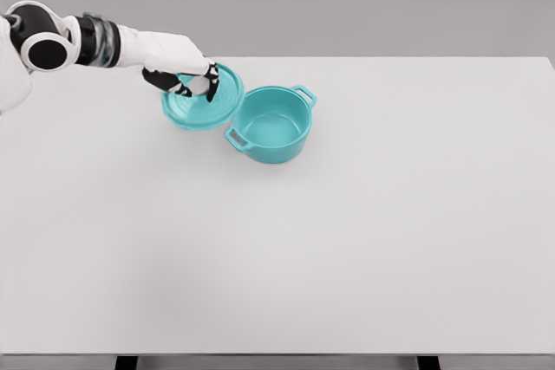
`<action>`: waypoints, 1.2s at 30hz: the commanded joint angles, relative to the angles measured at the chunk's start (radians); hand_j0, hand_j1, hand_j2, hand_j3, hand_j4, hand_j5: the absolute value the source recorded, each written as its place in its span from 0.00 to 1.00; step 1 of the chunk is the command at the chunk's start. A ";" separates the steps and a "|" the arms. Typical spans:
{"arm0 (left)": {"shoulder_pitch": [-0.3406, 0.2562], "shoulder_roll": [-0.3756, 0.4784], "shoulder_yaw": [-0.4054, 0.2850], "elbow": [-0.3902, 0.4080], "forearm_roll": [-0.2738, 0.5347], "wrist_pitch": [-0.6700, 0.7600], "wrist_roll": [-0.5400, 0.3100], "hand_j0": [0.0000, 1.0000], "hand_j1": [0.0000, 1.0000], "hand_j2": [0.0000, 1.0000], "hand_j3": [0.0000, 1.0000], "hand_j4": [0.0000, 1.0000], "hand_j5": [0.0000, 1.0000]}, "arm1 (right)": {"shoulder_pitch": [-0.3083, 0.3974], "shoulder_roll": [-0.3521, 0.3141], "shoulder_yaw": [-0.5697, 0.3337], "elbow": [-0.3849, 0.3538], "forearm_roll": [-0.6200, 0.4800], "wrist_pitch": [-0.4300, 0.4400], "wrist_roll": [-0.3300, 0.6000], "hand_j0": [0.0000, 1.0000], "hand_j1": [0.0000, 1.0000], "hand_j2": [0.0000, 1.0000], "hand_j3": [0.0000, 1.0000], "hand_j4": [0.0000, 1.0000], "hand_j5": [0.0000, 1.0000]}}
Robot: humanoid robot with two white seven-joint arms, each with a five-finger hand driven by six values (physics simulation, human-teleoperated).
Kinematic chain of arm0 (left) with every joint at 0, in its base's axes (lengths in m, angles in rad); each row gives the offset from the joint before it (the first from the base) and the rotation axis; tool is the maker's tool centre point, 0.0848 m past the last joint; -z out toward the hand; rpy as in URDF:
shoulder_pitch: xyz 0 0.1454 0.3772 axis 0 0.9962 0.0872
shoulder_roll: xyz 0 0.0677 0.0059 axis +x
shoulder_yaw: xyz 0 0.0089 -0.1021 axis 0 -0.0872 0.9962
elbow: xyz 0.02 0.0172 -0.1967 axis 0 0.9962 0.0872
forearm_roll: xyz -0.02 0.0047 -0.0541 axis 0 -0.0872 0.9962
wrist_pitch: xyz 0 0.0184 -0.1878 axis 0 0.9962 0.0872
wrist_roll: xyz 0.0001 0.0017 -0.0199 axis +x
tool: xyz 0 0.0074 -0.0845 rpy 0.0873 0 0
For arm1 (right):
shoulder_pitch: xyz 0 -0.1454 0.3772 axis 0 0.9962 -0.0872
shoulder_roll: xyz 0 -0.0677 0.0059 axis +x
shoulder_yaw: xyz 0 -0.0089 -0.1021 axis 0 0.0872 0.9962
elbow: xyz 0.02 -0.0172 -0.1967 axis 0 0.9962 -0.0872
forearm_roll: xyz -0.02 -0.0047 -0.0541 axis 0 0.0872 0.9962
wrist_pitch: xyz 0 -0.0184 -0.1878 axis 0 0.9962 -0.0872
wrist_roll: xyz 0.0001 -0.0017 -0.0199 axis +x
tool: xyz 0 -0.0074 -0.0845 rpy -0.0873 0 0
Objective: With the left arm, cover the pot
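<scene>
White table [277, 257] holds open pot [272, 124]; left hand's [184, 71] fingers grasp the lid [201, 100].

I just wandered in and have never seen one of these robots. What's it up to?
The robot's left hand is gripping a teal lid by the knob on top and holding it tilted just left of a matching pot on a white table. The pot is open and looks empty; the lid is not on it yet. The right arm is out of sight.

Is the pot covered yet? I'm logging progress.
Not yet. The pot stands open, its inside visible, while the left hand holds the lid beside it, overlapping its left rim.
</scene>
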 commanded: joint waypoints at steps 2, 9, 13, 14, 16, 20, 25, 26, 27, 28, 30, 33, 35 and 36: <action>0.000 -0.044 0.002 0.000 0.005 0.002 -0.016 0.49 0.49 0.49 0.49 0.49 0.49 | 0.000 0.000 0.000 0.000 0.000 0.000 0.000 1.00 1.00 1.00 1.00 1.00 1.00; -0.017 -0.096 0.002 -0.003 0.003 0.055 -0.026 0.48 0.48 0.48 0.48 0.48 0.48 | 0.000 0.000 0.000 0.000 0.000 0.000 0.000 1.00 1.00 1.00 1.00 1.00 1.00; -0.015 -0.135 0.002 0.002 0.002 0.087 -0.043 0.48 0.48 0.48 0.48 0.48 0.48 | 0.000 0.000 0.000 0.000 0.000 0.000 0.000 1.00 1.00 1.00 1.00 1.00 1.00; -0.015 -0.141 0.002 0.004 0.000 0.089 -0.043 0.48 0.48 0.48 0.48 0.48 0.48 | 0.000 0.000 0.000 0.000 0.000 0.000 0.000 1.00 1.00 1.00 1.00 1.00 1.00; -0.015 -0.151 0.002 0.005 -0.001 0.121 -0.043 0.48 0.48 0.48 0.48 0.48 0.48 | 0.000 0.000 0.000 0.000 0.000 0.000 0.000 1.00 1.00 1.00 1.00 1.00 1.00; -0.012 -0.181 0.001 0.043 -0.004 0.139 -0.043 0.49 0.49 0.49 0.49 0.49 0.49 | 0.000 0.000 0.000 0.000 0.000 0.000 0.000 1.00 1.00 1.00 1.00 1.00 1.00; -0.009 -0.219 0.001 0.056 -0.010 0.139 -0.043 0.49 0.49 0.49 0.49 0.49 0.49 | 0.000 0.000 0.000 0.000 0.000 0.000 0.000 1.00 1.00 1.00 1.00 1.00 1.00; -0.009 -0.224 0.001 0.056 -0.010 0.139 -0.043 0.49 0.49 0.49 0.49 0.49 0.49 | 0.000 0.000 0.000 0.000 0.000 0.000 0.000 1.00 1.00 1.00 1.00 1.00 1.00; -0.008 -0.227 -0.001 0.056 -0.010 0.139 -0.043 0.50 0.50 0.50 0.50 0.50 0.50 | 0.000 0.000 0.000 0.000 0.000 0.000 0.000 1.00 1.00 1.00 1.00 1.00 1.00; -0.008 -0.227 -0.001 0.056 -0.010 0.139 -0.043 0.50 0.50 0.50 0.50 0.50 0.50 | 0.000 0.000 0.000 0.000 0.000 0.000 0.000 1.00 1.00 1.00 1.00 1.00 1.00; -0.005 -0.236 -0.001 0.056 -0.010 0.139 -0.043 0.51 0.51 0.51 0.51 0.51 0.51 | 0.000 0.000 0.000 0.000 0.000 0.000 0.000 1.00 1.00 1.00 1.00 1.00 1.00; -0.003 -0.242 -0.003 0.056 -0.010 0.139 -0.043 0.52 0.52 0.52 0.52 0.52 0.52 | 0.000 0.000 0.000 0.000 0.000 0.000 0.000 1.00 1.00 1.00 1.00 1.00 1.00; -0.002 -0.242 -0.003 0.056 -0.012 0.139 -0.043 0.53 0.53 0.53 0.53 0.53 0.53 | 0.000 0.000 0.000 0.000 0.000 0.000 0.000 1.00 1.00 1.00 1.00 1.00 1.00; -0.002 -0.242 -0.003 0.056 -0.012 0.139 -0.043 0.54 0.54 0.54 0.54 0.54 0.54 | 0.000 0.000 0.000 0.000 0.000 0.000 0.000 1.00 1.00 1.00 1.00 1.00 1.00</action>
